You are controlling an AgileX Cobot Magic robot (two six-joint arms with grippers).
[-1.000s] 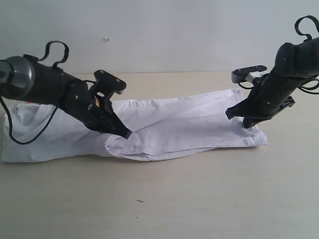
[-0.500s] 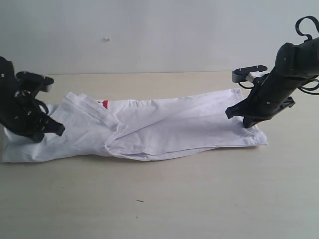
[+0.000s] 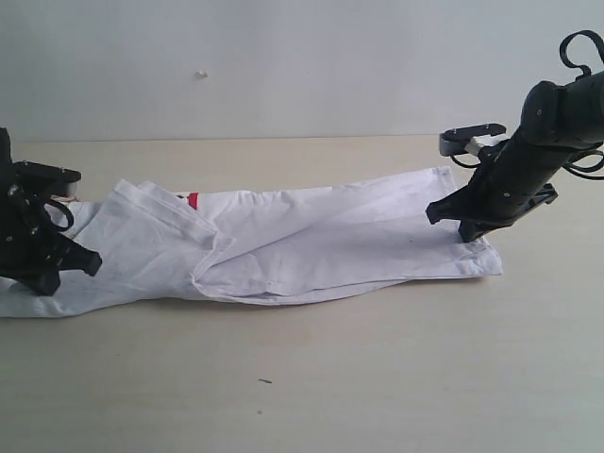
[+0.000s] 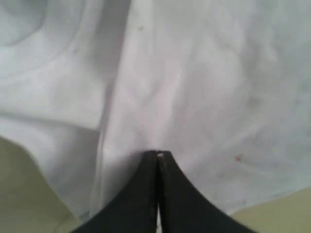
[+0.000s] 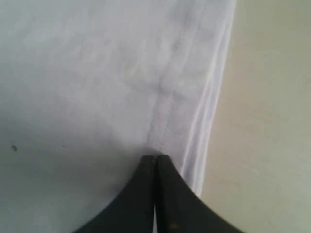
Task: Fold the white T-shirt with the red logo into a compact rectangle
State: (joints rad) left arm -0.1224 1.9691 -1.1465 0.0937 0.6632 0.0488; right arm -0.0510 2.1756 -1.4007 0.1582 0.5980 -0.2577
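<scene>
A: Where's the white T-shirt (image 3: 330, 245)?

B: Stretched as a long band across the table (image 3: 330, 377), with a fold bunched left of centre. The right claw (image 3: 469, 233), clenched, presses on its hemmed right end, probably to pin it against sliding.

A: And the left claw (image 3: 90, 264)?

B: Clenched too, tip over the shirt's left end. A second ago it sat mid-shirt; it has since drawn back left, uncovering a sliver of the red logo (image 3: 192, 200).
</scene>
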